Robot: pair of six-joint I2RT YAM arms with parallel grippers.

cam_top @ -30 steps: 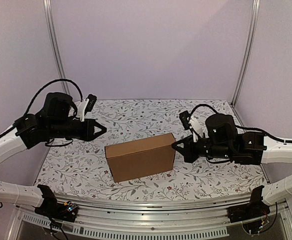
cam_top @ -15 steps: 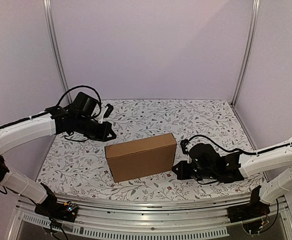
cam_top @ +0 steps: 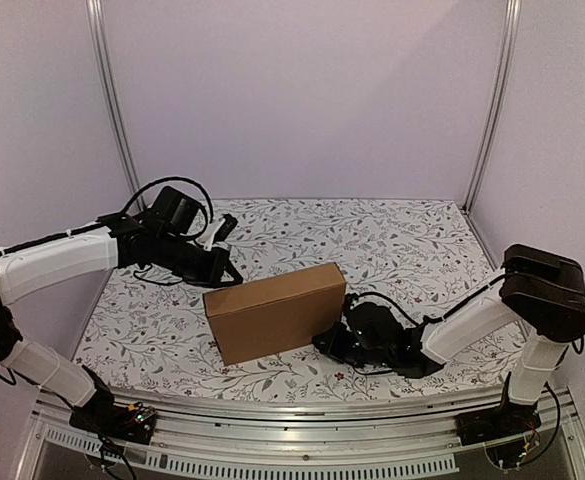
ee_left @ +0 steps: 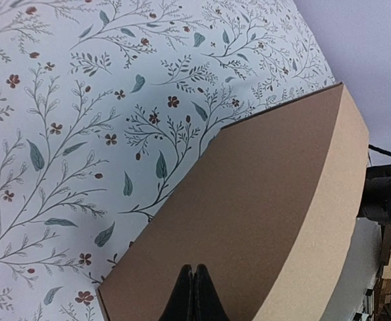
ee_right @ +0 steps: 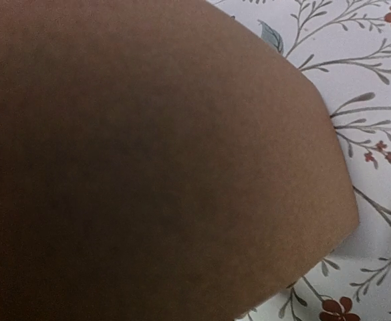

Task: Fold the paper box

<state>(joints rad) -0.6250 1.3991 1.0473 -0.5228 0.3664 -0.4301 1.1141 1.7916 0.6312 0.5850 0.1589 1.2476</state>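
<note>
The left gripper (cam_top: 234,280) hovers and the right gripper (cam_top: 324,343) — both pinched together, empty — has dropped against the closed box (cam_top: 272,310) in the middle of the table (cam_top: 402,240), nudging it leftward: folding looks finished.

I'm working in what looks like a lab test booth: plain lilac wall panels (cam_top: 302,100) between aluminium posts (cam_top: 113,100) enclose a floral-topped bench (cam_top: 412,240), and a metal rail (cam_top: 302,425) runs along its near edge.
</note>
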